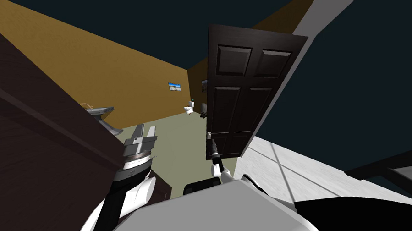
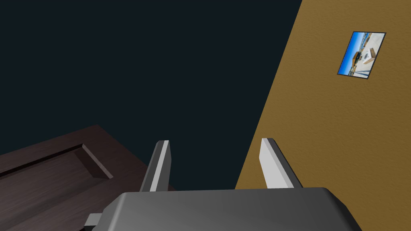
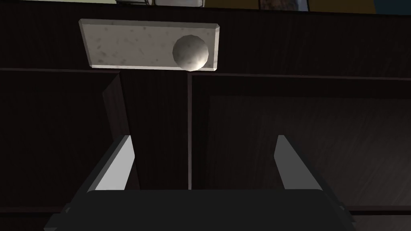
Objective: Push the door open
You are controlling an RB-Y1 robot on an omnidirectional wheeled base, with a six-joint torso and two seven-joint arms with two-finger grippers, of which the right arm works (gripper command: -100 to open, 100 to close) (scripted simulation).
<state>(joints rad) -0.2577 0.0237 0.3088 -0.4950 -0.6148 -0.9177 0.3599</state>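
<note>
A dark brown panelled door [image 1: 240, 90] stands partly swung open, ahead and to the right, with an ochre-walled room beyond it. My right gripper [image 1: 214, 144] reaches up to the door's face by its free side. In the right wrist view the same door [image 3: 281, 132] lies close in front of the open right gripper [image 3: 202, 160], past whose fingertips sits a round grey knob [image 3: 190, 52] on a pale plate [image 3: 132, 44]. My left gripper [image 1: 143, 135] is raised beside a dark brown surface [image 1: 32, 134] on the left; in its wrist view the left gripper [image 2: 218, 162] is open and holds nothing.
Beyond the doorway lies a pale green floor [image 1: 175, 146] with a white toilet [image 1: 189, 107] at the far wall and a small picture [image 1: 175, 86] above. A grey sink [image 1: 99, 112] juts out at the left. A light floor [image 1: 287, 169] runs to my right.
</note>
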